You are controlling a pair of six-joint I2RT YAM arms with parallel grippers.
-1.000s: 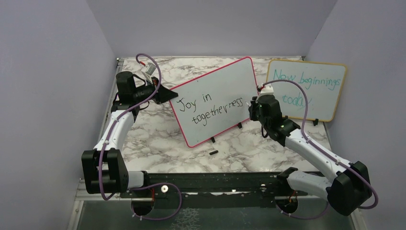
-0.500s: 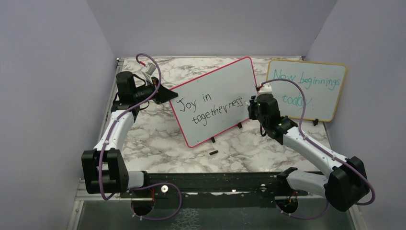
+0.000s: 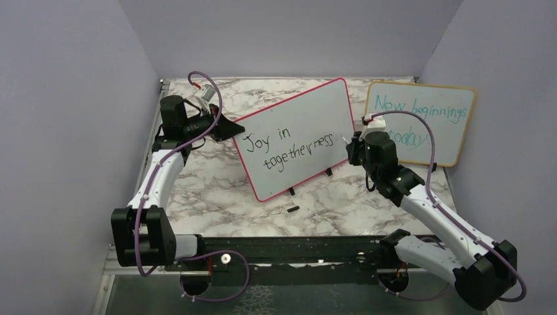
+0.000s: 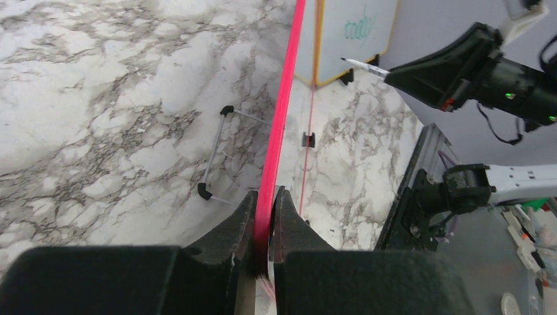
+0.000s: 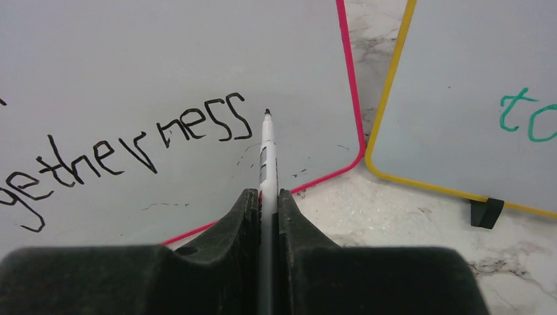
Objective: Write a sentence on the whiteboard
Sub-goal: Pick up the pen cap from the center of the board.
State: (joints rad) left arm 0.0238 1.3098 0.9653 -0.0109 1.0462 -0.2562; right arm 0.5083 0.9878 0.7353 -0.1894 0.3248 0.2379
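The top view hangs above and behind the arm bases and faces the far wall from well back. It takes in the whole worktop point(image 3: 217, 190), the whiteboard point(image 3: 309, 118) and the yellow board point(image 3: 460, 131). The left wrist view sits just behind the left jaws and looks rightward along the whiteboard's frame, edge-on and very near. The right wrist view sits just behind the right jaws, close to the whiteboard's face. All three share the whiteboard's right end and the yellow board; both wrist views share the marker point(image 5: 266, 141).
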